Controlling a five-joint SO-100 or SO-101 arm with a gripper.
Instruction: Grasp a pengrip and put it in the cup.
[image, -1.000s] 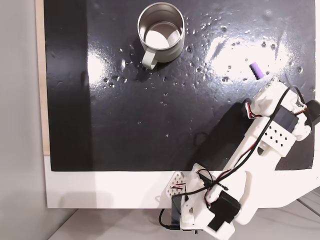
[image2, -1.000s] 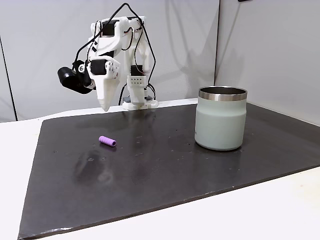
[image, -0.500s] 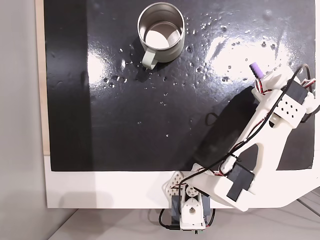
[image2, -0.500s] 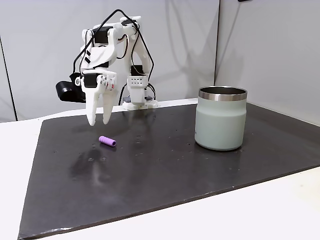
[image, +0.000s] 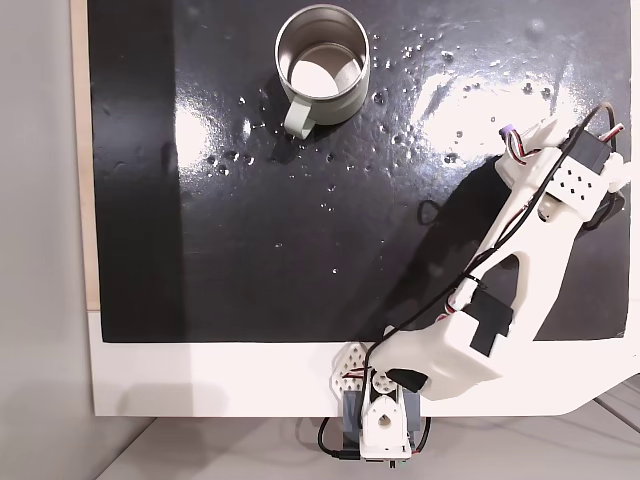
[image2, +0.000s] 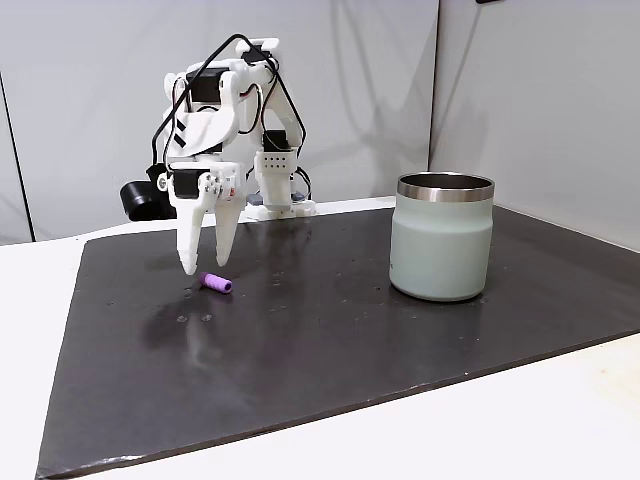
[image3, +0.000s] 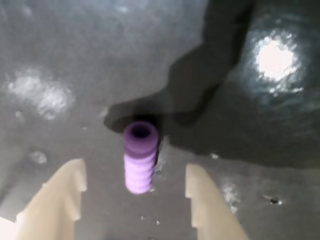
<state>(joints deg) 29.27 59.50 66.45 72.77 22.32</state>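
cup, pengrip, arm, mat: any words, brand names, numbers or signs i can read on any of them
None: no view shows readable text.
The cup has a plain outside with no logo facing the camera.
The pengrip is ribbed, unmarked.
The gripper and the black mat carry no label.

Glossy black mat (image2: 330, 330), pale green cup (image2: 441, 240)

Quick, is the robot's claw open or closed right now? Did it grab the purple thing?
Gripper: open, holding nothing. The pengrip lies on the mat between its two fingers, with a gap on each side.
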